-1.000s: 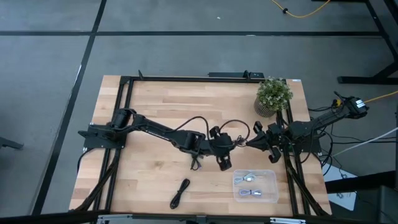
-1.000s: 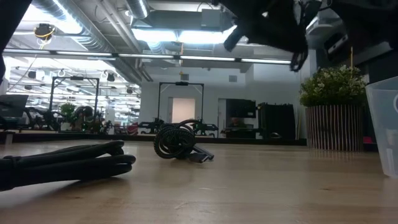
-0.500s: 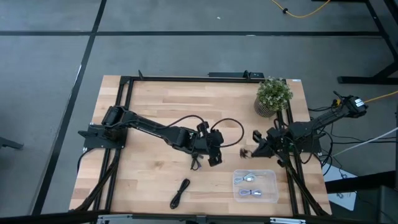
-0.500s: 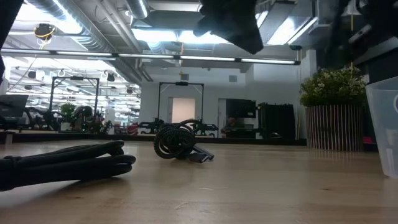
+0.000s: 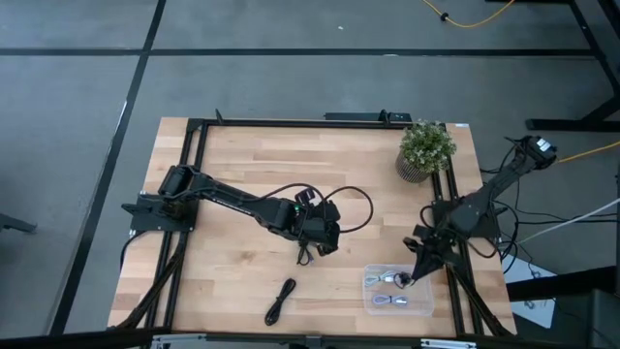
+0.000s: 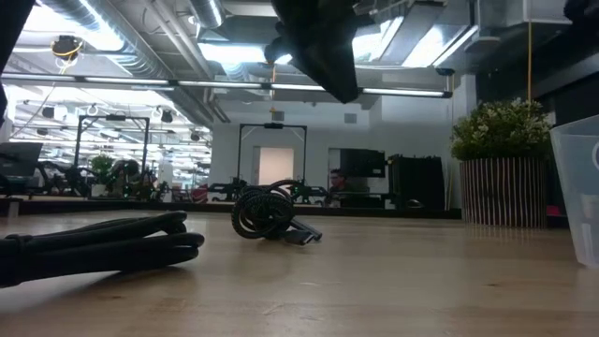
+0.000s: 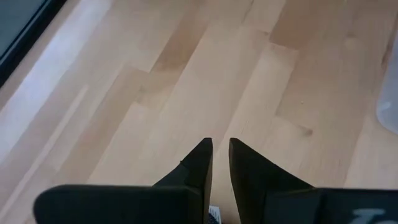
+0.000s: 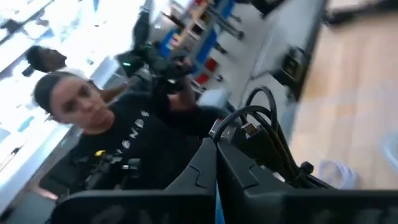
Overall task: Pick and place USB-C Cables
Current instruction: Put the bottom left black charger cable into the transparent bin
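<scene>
My right gripper [image 5: 412,278] [image 8: 216,146] is shut on a black USB-C cable bundle [image 8: 266,140] and hangs over the clear container [image 5: 422,291] near the table's near right corner. Two pale cables [image 5: 387,279] lie inside the container. My left gripper [image 5: 325,231] [image 7: 221,154] hovers mid-table with a narrow gap between its fingers, holding nothing. A coiled black cable [image 5: 305,254] [image 6: 267,212] lies on the wood just near of it. Another black cable [image 5: 281,301] [image 6: 94,248] lies by the near edge. My right gripper pinches the black cable bundle between its two fingers [image 8: 239,174]. The fingers hide the spot they grip. Its loops [image 8: 273,124] stick out past and beside the fingertips. The bundle is lifted clear of the table, above the container.
A potted plant [image 5: 424,150] [image 6: 501,164] stands at the far right of the table. The container's wall [image 6: 576,187] rises at the right in the low view. A black frame [image 5: 199,131] borders the tabletop. People show in the room beyond.
The two grippers stood tip to tip at mid-table with the cable between them. Since then my right gripper has carried the cable toward the near edge, to above the container, swinging round to point toward the near side. My left gripper has drawn back toward the table's left.
</scene>
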### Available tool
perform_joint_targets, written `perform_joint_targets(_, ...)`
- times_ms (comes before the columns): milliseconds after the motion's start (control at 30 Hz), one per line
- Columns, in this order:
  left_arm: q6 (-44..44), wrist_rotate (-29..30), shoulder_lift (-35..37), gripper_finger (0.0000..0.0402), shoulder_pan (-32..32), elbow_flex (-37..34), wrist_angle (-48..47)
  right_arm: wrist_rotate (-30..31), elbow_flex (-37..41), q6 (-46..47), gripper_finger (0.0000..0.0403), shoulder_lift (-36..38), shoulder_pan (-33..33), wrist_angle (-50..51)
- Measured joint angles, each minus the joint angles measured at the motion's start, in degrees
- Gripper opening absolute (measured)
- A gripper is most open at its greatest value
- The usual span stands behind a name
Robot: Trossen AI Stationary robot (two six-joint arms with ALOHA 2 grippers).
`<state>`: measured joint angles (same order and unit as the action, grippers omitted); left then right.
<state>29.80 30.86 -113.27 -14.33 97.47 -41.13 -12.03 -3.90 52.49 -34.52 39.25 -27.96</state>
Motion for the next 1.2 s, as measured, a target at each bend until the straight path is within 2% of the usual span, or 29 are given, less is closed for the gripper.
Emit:
perform_joint_targets(233, 0.2, 0.0, 0.0, 0.0047, 0.0, 0.0, 0.0, 5.9, 0.0, 1.0, 0.0031, 0.0, 3.1, 1.9)
perform_joint_targets(567, 1.5, 0.0, 0.0, 0.0044, 0.0, 0.0, 0.2, 6.6, 0.0, -0.7, 0.0036, 0.0, 3.1, 2.0)
perform_joint_targets(700, 1.5, 0.1, 0.0, 0.0044, 0.0, 0.0, 0.2, 10.1, 0.0, 1.0, 0.0036, 0.0, 3.0, 4.0)
perform_joint_targets(867, 1.5, 0.1, 0.0, 0.0044, 0.0, 0.0, 0.2, 10.5, 0.0, -3.0, 0.0035, 0.0, 2.5, 3.9)
perform_joint_targets(1100, 1.6, 0.2, 0.0, 0.0044, 0.0, 0.0, 0.2, 9.0, 0.0, 4.2, 0.0035, 0.0, 2.6, 3.4)
perform_joint_targets(1200, 1.6, 0.2, 0.0, 0.0044, 0.0, 0.0, 0.2, 8.6, 0.0, 4.3, 0.0035, 0.0, 3.2, 3.5)
